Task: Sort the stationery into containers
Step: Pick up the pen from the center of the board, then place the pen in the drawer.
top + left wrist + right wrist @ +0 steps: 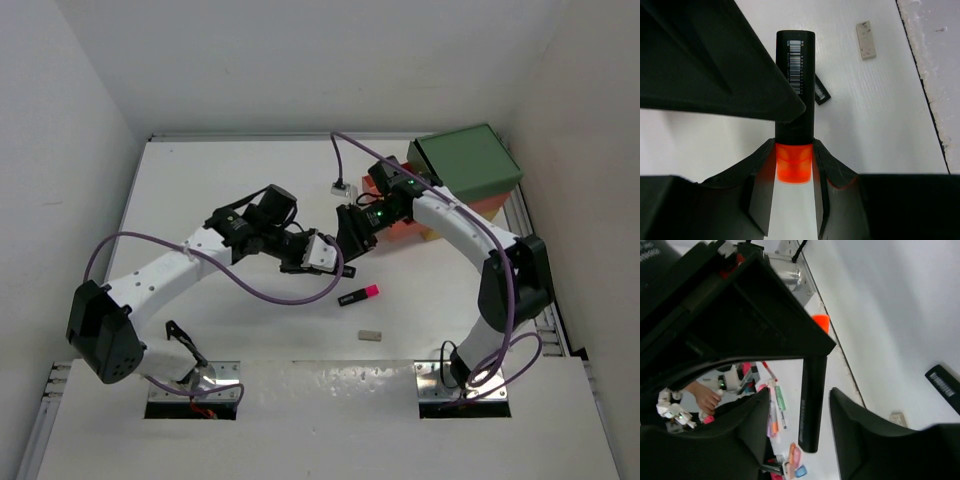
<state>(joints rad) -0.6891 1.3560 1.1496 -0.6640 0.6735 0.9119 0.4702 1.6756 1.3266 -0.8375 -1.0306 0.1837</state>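
Highlighter point(802, 65); cap pinched in left gripper point(794, 150); body loose inside right gripper point(800, 392)

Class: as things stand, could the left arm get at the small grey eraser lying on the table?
Probably not yet. The way to the eraser looks free, but the left gripper is shut on the orange-capped highlighter, so it has no free jaws.

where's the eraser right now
In the top view the eraser lies on the table near its front edge, slightly right of centre. It is a little closer to the robot than the pink highlighter and does not touch it.
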